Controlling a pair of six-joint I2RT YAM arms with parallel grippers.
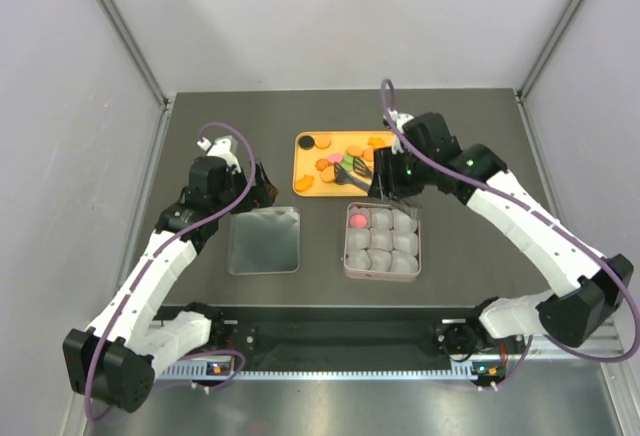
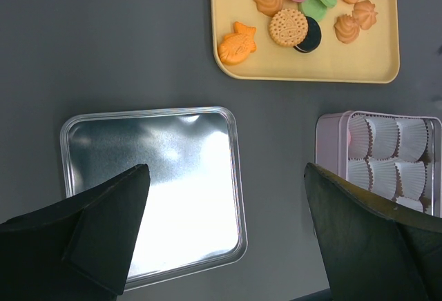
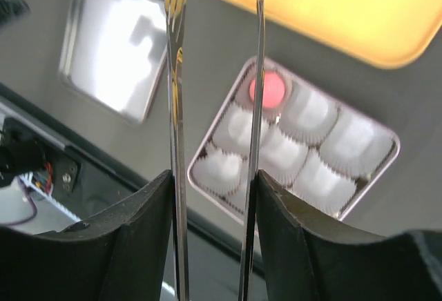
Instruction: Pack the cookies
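As the tongs [image 3: 175, 108] run off the upper edge, right jaws clamp them; left jaws gape wide.

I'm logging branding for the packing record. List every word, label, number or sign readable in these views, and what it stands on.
No readable text in any view.
Round biscuit on the yellow tray: stamped pattern, too small to read as letters.
Tin lid, pink tin, tongs: no marks show.
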